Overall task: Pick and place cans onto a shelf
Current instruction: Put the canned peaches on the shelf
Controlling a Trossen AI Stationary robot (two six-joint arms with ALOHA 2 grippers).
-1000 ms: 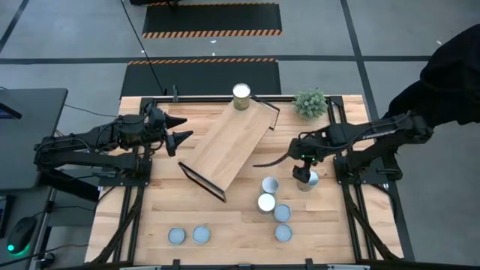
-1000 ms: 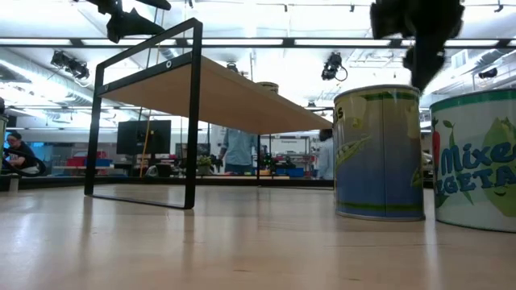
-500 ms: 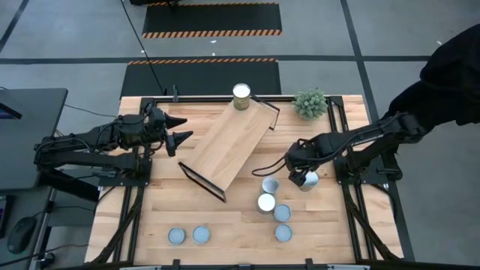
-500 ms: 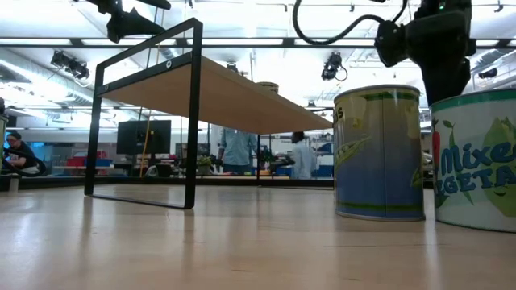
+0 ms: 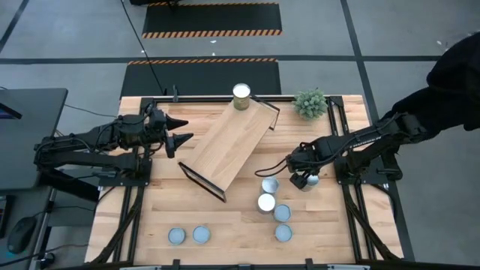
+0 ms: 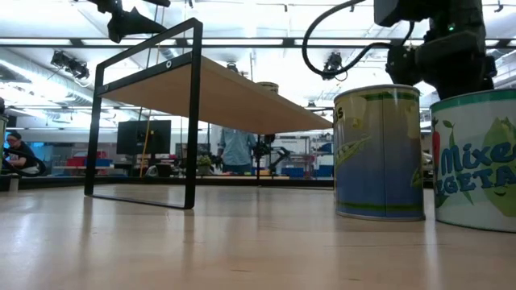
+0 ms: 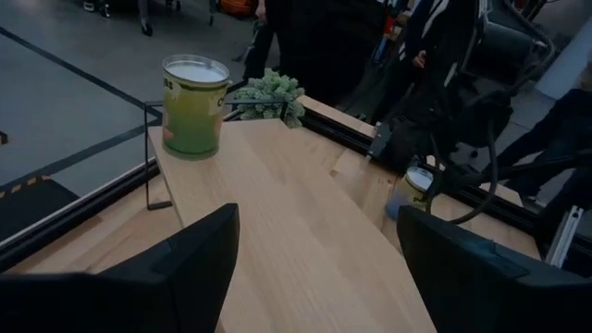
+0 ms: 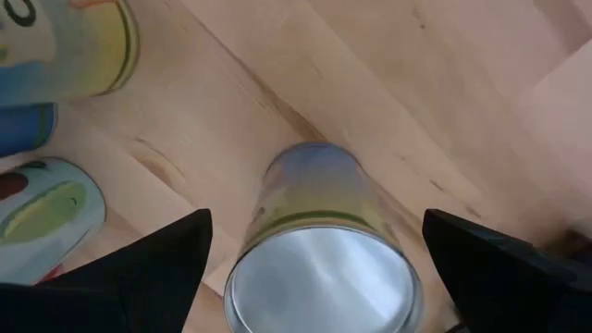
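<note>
Left pincer: left pincer (image 5: 178, 130) hangs at centre left of the high view, fingers apart and empty, pointing at the shelf's near side; that arm waits.
Shelf: shelf (image 5: 229, 144) lies slantwise in the upper middle of the high view, on the worktop (image 5: 225, 225); its black end frame (image 6: 145, 113) stands at the left of the low view.
Can on shelf: one placed can (image 5: 241, 94) stands upright on the shelf's far end, top centre of the high view; green and yellow label in the left wrist view (image 7: 192, 105).
Pair of cans: two loose cans (image 5: 188, 235) stand lower left of centre, well apart from both arms.
Cluster: four cluster cans (image 5: 271, 208) stand just right of centre, close together, lids up.
Right pincer: right pincer (image 5: 301, 178) is right of centre in the high view, fingers spread wide to either side of the target can (image 8: 319, 245), not yet clamped on it.
Target can: upright on the worktop, just beside the cluster; silver lid shows between the fingers in the right wrist view.
Handling (judged): rigid metal, likely fairly weighty if full, smooth and rounded, so it may slip or twist in a loose hold.
Where to grip (judged): across the side wall around mid height, fingers opposite each other, clear of the lid rim.
Risk (judged): knocking the neighbouring cans on closing.
</note>
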